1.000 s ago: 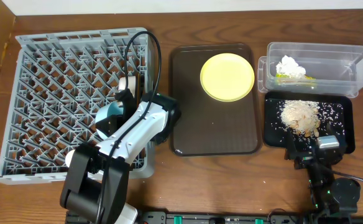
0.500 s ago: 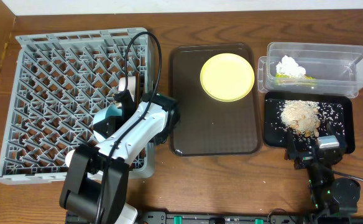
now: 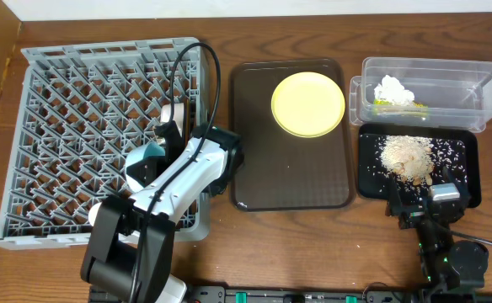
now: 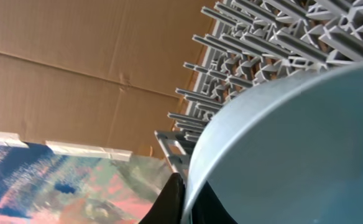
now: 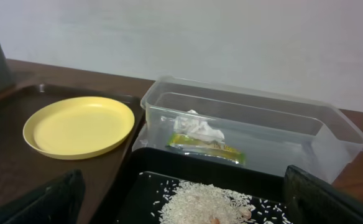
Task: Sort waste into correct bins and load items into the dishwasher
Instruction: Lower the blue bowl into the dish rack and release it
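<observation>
The dishwasher-loading step is in hand. The left gripper (image 4: pixel 186 202) is clamped on the rim of the light-blue bowl (image 3: pixel 143 157), which is tilted over the right side of the grey dish rack (image 3: pixel 77 101). The next move likely calls for seating the bowl between pegs, then releasing it. The right gripper (image 3: pixel 416 204) sits with fingers apart at the black tray's (image 3: pixel 470 168) near edge. The print on the wrapper (image 5: pixel 206 148) is unreadable.
</observation>
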Controlling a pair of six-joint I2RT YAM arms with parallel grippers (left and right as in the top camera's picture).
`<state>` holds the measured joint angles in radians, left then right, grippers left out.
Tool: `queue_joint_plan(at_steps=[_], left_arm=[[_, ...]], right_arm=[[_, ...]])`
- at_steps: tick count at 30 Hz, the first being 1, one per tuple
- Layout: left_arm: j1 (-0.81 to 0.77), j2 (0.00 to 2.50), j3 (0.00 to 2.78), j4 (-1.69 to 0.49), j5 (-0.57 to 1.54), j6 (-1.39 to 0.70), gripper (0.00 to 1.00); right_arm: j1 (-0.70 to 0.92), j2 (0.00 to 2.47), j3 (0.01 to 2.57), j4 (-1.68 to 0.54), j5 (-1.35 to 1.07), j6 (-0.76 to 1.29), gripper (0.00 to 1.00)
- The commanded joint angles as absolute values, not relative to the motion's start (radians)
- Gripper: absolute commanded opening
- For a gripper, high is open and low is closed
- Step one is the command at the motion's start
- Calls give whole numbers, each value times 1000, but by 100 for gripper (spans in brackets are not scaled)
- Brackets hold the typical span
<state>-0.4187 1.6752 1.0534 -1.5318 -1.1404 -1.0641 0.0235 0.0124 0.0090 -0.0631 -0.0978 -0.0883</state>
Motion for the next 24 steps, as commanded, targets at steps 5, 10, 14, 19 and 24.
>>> queue_joint_plan(at_steps=[5, 10, 14, 19, 24], left_arm=[[-415, 1664, 1047, -1499, -1019, -1087, 8], [-415, 1664, 1047, -1530, -1048, -1087, 8], [-415, 1664, 1048, -1550, -1036, -1100, 8], [-416, 1664, 1066, -1605, -1016, -1158, 15], [-416, 1664, 1066, -1602, -977, -1174, 16]], right_arm=[[20, 7, 6, -64, -102, -99, 99], [20, 7, 6, -64, -102, -99, 99], [20, 7, 6, -64, -102, -99, 99], [20, 7, 6, -64, -102, -99, 99], [20, 7, 6, -64, -102, -99, 99]])
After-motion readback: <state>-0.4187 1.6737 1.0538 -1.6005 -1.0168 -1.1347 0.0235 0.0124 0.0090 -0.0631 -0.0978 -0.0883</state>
